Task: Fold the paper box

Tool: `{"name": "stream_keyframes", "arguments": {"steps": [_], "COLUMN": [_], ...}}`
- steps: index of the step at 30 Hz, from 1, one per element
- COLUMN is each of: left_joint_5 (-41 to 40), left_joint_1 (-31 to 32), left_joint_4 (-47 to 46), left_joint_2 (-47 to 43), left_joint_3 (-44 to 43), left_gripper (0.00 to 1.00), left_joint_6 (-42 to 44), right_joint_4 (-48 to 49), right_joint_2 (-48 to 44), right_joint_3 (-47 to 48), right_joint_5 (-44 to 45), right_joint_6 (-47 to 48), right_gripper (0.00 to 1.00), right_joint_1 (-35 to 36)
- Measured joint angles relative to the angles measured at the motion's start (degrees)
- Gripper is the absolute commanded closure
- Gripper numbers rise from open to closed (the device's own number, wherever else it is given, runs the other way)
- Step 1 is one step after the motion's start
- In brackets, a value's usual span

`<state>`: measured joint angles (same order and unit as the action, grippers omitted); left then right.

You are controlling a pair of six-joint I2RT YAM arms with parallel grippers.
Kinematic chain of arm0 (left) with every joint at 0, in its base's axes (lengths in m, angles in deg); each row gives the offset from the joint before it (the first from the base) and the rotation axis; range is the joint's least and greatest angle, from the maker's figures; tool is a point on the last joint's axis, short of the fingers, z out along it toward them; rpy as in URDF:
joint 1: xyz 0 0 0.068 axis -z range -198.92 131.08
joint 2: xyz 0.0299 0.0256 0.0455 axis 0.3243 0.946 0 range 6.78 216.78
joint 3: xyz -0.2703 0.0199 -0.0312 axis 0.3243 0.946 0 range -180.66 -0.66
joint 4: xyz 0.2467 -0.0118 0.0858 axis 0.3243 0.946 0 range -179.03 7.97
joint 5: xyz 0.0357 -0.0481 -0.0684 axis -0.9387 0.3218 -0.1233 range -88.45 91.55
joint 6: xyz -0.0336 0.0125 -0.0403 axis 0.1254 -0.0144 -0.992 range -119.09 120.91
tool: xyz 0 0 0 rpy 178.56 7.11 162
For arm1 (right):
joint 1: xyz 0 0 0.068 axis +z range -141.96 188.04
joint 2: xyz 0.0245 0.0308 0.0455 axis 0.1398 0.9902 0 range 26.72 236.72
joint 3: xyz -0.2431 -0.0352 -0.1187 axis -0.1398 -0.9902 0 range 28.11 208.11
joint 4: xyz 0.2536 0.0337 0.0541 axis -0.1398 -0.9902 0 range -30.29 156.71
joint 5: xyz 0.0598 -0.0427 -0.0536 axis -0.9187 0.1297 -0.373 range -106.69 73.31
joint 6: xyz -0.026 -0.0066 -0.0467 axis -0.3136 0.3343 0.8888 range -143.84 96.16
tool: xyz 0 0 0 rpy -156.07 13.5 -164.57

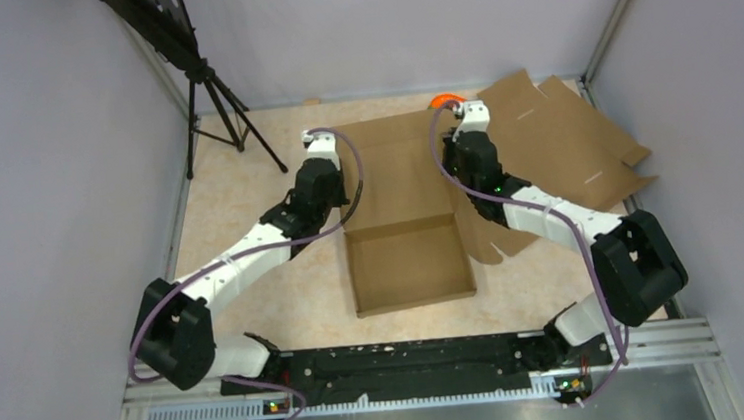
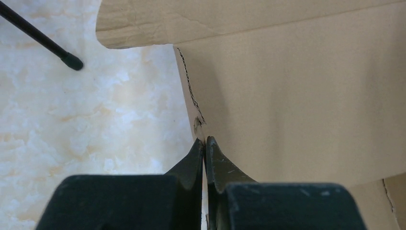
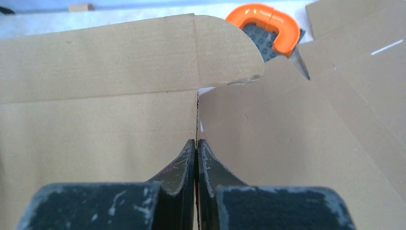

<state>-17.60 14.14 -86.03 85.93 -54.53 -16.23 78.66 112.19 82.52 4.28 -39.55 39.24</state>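
Note:
The paper box (image 1: 407,222) lies in the middle of the table: a shallow brown tray at the front with its wide lid panel spread behind it. My left gripper (image 1: 327,163) is at the lid panel's left edge. In the left wrist view it (image 2: 205,140) is shut on that thin cardboard edge (image 2: 297,105). My right gripper (image 1: 462,133) is at the lid panel's right edge. In the right wrist view it (image 3: 197,141) is shut on the cardboard edge along a crease line of the box (image 3: 95,124). A rounded flap stands behind each grip.
A second brown cardboard blank (image 1: 568,139) lies flat at the back right, also in the right wrist view (image 3: 364,86). An orange-and-grey object (image 3: 265,26) sits behind the box (image 1: 447,98). A black tripod (image 1: 219,102) stands at the back left, its foot (image 2: 72,61) near the left gripper.

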Motion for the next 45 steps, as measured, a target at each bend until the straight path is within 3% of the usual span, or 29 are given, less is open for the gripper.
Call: {"name": "stream_keyframes", "arguments": {"steps": [11,22,38,45], "left_joint_5": [-8.4,-15.0,-14.1,-12.8], "left_joint_1": [5.6,6.3,6.2,6.2], "left_joint_4": [-15.1,-25.1,-37.8,-37.7], "left_joint_2": [-5.6,-2.0,1.0,-0.1], "left_joint_3": [10.0,6.7,14.4,16.5], "left_gripper": [1.0,1.0,1.0,1.0], "left_joint_6": [7.1,17.6,16.1,14.6], "right_joint_4": [23.8,43.8,48.9,49.4], "right_joint_2": [-3.1,2.4,5.5,5.5], "right_joint_3": [-11.8,-11.0,-14.3,-16.2], "right_joint_5": [15.4,18.8,19.3,19.6], "right_joint_6": [7.2,16.4,14.2,13.2], "right_gripper": [1.0,1.0,1.0,0.9], "right_joint_1": [7.8,8.8,8.9,9.7]}}
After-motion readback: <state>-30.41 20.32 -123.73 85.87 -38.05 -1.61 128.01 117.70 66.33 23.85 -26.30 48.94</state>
